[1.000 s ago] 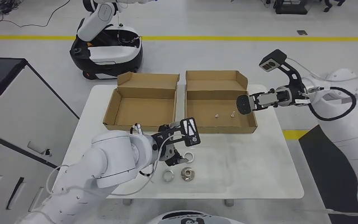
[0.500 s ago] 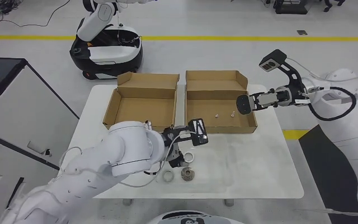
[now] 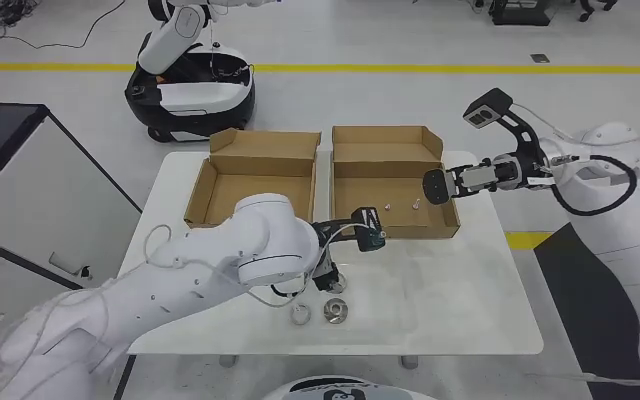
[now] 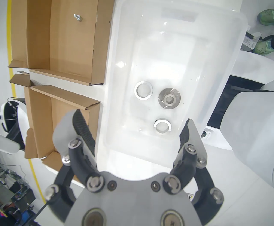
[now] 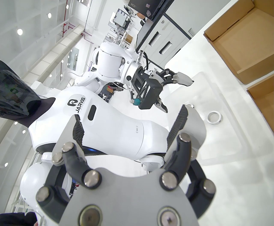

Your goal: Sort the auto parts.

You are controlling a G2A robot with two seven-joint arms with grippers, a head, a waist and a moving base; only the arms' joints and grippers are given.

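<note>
Left gripper [image 4: 133, 122] spread wide, empty, above the ring [image 4: 143, 90], flanged hub [image 4: 169, 98] and split ring [image 4: 162, 126].
I see them close together on the white table [image 4: 171, 42] (two screws sit in one cardboard box [image 4: 64, 42]); right gripper [image 5: 130, 115] spread too.

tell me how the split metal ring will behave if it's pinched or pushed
The split ring looks like rigid metal, so probably stiff, though its gap might let it flex slightly when squeezed. Lying flat on the glossy tray, it would likely slide rather than roll. Its low wall gives the open left gripper little to hold.
</note>
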